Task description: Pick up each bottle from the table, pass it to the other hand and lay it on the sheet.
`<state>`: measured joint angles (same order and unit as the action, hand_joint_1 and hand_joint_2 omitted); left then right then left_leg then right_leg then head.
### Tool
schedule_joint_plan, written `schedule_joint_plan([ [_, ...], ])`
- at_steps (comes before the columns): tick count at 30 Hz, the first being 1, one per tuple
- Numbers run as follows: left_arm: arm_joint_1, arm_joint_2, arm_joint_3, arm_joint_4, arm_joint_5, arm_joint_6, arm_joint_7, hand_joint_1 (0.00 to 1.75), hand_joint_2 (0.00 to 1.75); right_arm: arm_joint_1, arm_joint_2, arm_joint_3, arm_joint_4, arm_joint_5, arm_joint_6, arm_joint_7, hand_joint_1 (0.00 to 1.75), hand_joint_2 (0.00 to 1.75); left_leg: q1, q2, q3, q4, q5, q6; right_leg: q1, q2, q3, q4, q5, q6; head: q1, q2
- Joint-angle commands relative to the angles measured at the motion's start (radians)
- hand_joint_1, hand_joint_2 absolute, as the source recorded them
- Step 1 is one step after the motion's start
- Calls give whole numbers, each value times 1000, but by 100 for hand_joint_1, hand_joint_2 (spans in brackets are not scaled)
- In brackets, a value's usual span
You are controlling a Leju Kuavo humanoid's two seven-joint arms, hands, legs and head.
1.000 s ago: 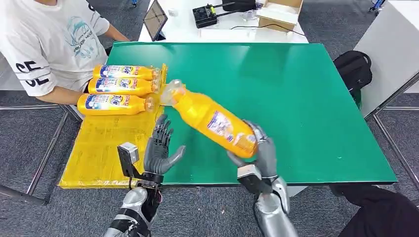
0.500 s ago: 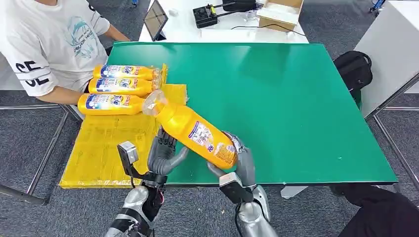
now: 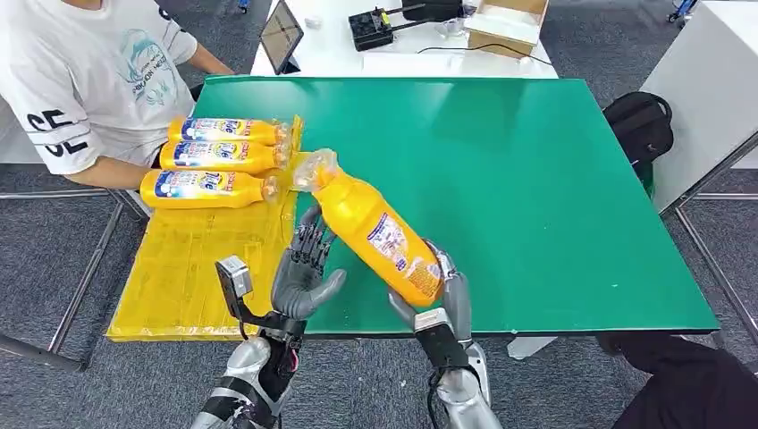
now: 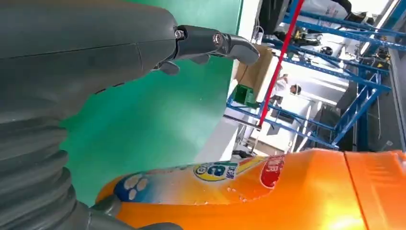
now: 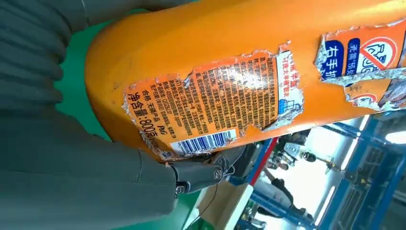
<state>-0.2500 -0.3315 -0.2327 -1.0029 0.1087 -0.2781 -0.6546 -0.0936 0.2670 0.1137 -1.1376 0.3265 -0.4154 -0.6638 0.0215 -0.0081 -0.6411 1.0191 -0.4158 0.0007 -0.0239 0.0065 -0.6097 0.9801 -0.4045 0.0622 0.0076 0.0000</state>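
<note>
My right hand [image 3: 442, 297] grips the base of an orange bottle [image 3: 375, 231] and holds it tilted above the green table's [image 3: 536, 179] near edge, clear cap pointing to the far left. My left hand [image 3: 302, 271] is open just left of the bottle's middle, fingers spread beside it. In the left wrist view the bottle [image 4: 268, 191] lies close to the open palm. The right wrist view shows that hand [image 5: 72, 163] wrapped around the torn-label end of the bottle [image 5: 215, 62]. Three more orange bottles [image 3: 219, 156] lie side by side on the far end of the yellow sheet [image 3: 197, 268].
A person in a white shirt [image 3: 89, 80] sits at the table's far left corner, forearm by the laid bottles. A white desk [image 3: 402, 54] behind holds a tablet, a black device and a cardboard box. A black bag [image 3: 639, 125] sits at the right.
The right hand swung the bottle down and left, then tipped it more upright, so the cap moved back to the right. The left hand rose slightly beside the bottle.
</note>
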Motion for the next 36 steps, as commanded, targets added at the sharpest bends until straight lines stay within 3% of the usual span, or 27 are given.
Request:
schedule_joint_plan([
  [1,-18,-18,-21,93,56,-48,22,0,175,-24,-4,-44,29,3,7,-34,175,175,0,0,3,-1,-1,1,0,-1,3,-1,-1,-2,0,0],
  [6,-36,-18,-26,126,53,-53,17,0,175,-50,18,13,150,93,19,-34,175,175,0,1,5,-1,-1,1,0,0,5,-1,-1,-2,0,0],
  [21,-57,-18,-41,152,73,-60,9,0,175,-110,75,157,442,123,40,-34,175,175,0,0,5,-1,-1,1,1,-1,5,-1,-1,-3,0,0],
  [36,-69,-18,-51,166,95,-77,12,0,175,-130,82,177,510,86,79,-34,175,175,1,-1,5,-1,-2,1,1,-2,5,-1,-2,-3,0,0],
])
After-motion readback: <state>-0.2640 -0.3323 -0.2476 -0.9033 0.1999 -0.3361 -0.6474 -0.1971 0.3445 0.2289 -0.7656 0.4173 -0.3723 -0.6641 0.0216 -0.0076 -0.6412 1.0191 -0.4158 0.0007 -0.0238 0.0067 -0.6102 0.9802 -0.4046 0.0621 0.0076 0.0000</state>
